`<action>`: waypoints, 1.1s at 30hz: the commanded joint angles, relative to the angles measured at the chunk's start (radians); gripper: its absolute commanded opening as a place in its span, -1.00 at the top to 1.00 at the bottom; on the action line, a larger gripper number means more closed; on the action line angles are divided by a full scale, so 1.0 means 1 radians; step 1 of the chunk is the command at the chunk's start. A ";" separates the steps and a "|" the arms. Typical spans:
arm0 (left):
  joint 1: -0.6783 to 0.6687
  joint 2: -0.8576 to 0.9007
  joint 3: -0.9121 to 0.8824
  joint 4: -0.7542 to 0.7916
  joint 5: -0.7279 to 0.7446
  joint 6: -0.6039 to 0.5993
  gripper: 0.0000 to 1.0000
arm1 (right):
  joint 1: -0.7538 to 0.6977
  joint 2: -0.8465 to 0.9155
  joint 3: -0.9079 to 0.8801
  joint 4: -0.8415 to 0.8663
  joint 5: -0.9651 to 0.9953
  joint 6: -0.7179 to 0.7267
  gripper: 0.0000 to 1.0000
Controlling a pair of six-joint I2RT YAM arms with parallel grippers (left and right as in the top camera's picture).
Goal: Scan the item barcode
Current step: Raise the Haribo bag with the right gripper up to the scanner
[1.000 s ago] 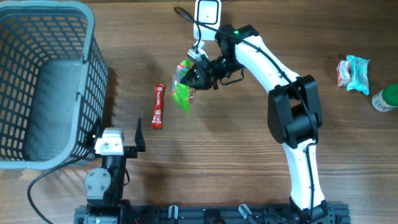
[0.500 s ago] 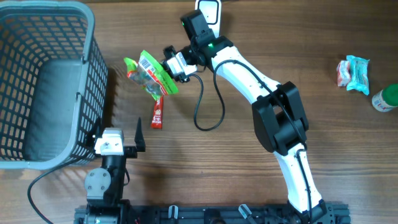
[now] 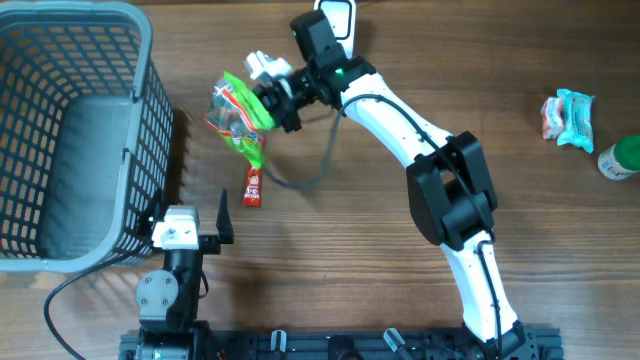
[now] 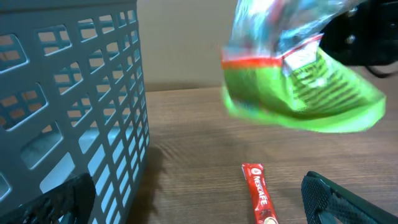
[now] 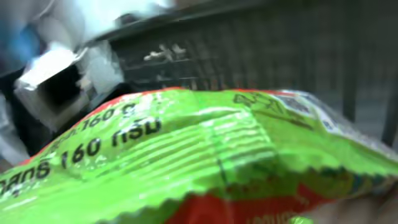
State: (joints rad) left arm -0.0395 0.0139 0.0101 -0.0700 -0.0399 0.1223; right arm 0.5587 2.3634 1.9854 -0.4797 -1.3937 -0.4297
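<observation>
A green and red snack bag [image 3: 238, 115] hangs above the table, just right of the grey basket [image 3: 140, 130], with my right gripper [image 3: 268, 100] shut on its edge. In the right wrist view the bag [image 5: 205, 149] fills the frame with black print on it and hides the fingers. From the left wrist the bag [image 4: 298, 81] floats high on the right, blurred. My left gripper [image 3: 191, 210] rests at the near edge beside the basket, open and empty [image 4: 199, 208]. No barcode is readable.
A red Nescafe stick [image 3: 254, 180] lies on the wood under the bag, also ahead of the left fingers [image 4: 260, 193]. A white device [image 3: 334, 18] with a black cable sits at the far edge. A blue-pink packet [image 3: 568, 115] and a green-capped bottle [image 3: 620, 158] are far right.
The right arm swung the bag left from the middle of the table toward the basket, and the bag turned as it went. The left arm stayed still.
</observation>
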 commanded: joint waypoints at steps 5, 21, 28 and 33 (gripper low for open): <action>-0.002 -0.007 -0.005 0.001 -0.003 -0.006 -1.00 | 0.005 -0.037 -0.013 -0.647 0.813 0.608 0.91; -0.002 -0.007 -0.005 0.001 -0.003 -0.006 -1.00 | -0.068 0.046 0.345 -0.421 1.261 0.780 0.91; -0.002 -0.007 -0.005 0.001 -0.003 -0.006 -1.00 | -0.148 0.158 0.345 0.106 0.892 1.417 0.90; -0.002 -0.007 -0.005 0.001 -0.003 -0.006 -1.00 | -0.162 0.185 0.344 0.158 0.920 1.764 0.91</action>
State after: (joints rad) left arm -0.0395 0.0139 0.0101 -0.0696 -0.0399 0.1223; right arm 0.4068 2.5214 2.3119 -0.3191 -0.4576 1.0889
